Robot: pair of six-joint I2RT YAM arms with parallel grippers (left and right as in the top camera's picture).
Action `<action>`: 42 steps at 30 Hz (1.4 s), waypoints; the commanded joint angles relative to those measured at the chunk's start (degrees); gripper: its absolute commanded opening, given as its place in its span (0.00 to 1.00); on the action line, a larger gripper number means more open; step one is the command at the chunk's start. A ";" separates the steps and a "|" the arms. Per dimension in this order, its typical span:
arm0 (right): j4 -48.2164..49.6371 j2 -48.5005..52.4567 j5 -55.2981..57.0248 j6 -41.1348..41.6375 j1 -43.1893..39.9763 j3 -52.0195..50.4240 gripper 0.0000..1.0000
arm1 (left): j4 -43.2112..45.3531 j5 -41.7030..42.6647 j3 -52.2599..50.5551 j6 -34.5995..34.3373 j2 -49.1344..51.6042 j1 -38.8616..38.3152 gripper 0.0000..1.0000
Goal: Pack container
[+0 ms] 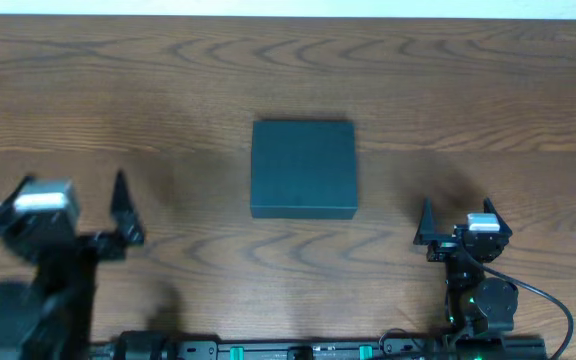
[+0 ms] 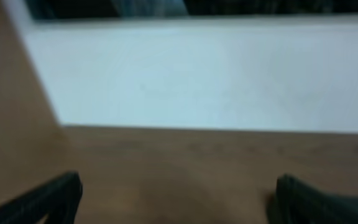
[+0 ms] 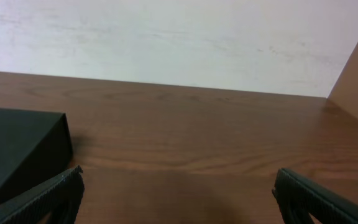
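The left arm (image 1: 63,290) sits at about 8 o'clock in the overhead view, and the left gripper (image 1: 72,184) points toward 12 o'clock with its jaws spread wide. It looks larger and softer there than its partner. The left wrist camera (badly blurred) shows the same gripper (image 2: 179,200), one dark finger at each lower corner. The right arm (image 1: 483,300) sits at about 4 o'clock. The right gripper (image 1: 458,208) also aims at 12 o'clock, jaws parted, and its wrist camera shows it (image 3: 179,198) with the fingers (image 3: 45,198) well apart.
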 commanded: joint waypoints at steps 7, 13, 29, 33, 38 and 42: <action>-0.02 -0.33 0.55 -0.74 -0.61 -0.22 0.99 | 29.77 4.59 -30.91 -7.02 -4.17 0.35 0.99; -0.02 -0.33 0.55 -0.74 -0.61 -0.22 0.99 | 34.25 2.60 -41.68 -6.99 -13.38 0.35 0.99; -0.02 -0.33 0.55 -0.74 -0.61 -0.22 0.99 | 33.77 -4.66 -53.92 -6.99 -28.39 0.35 0.98; -0.02 -0.33 0.55 -0.74 -0.61 -0.22 0.99 | 32.92 -4.68 -56.39 -6.36 -28.39 0.35 0.98; -0.02 -0.33 0.55 -0.74 -0.61 -0.22 0.99 | 27.54 -4.61 -57.46 -6.36 -28.37 0.35 0.98; -0.02 -0.33 0.55 -0.74 -0.61 -0.22 0.99 | 27.61 -4.63 -57.46 -3.89 -28.37 0.35 0.98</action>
